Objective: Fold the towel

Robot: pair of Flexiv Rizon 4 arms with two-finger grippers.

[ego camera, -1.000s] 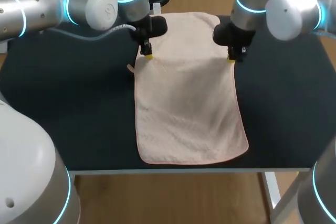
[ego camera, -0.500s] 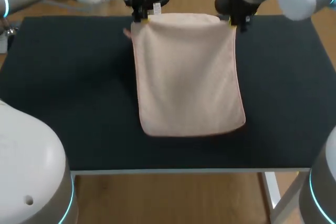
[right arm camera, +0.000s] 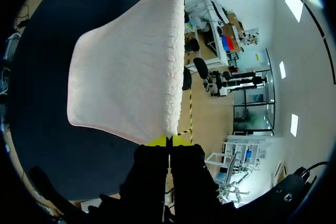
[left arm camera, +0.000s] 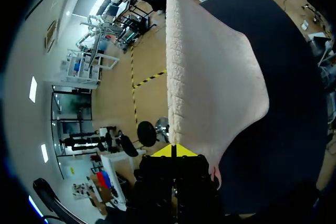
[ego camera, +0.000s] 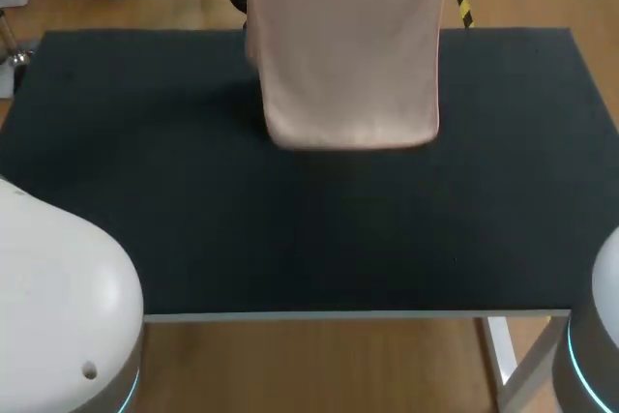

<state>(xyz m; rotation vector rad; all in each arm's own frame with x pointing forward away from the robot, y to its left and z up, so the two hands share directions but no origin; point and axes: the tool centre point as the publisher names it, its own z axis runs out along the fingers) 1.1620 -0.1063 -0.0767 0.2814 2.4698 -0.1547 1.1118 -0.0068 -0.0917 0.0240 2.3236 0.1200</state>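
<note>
left gripper point(left arm camera: 173, 151): pinched shut on one top corner of the towel point(ego camera: 348, 55).
towel: held up by both top corners, stretched flat, hung over the far middle of the table point(ego camera: 290, 229); lower edge level and loose.
right gripper point(right arm camera: 169, 140): pinched shut on the other top corner.
table: dark surface seen either side of the towel and along the near edge.

The towel point(ego camera: 350, 55) is hung above the table's point(ego camera: 290, 229) far middle, its corners clamped in the left gripper point(left arm camera: 173, 150) and the right gripper point(right arm camera: 169, 140).
</note>
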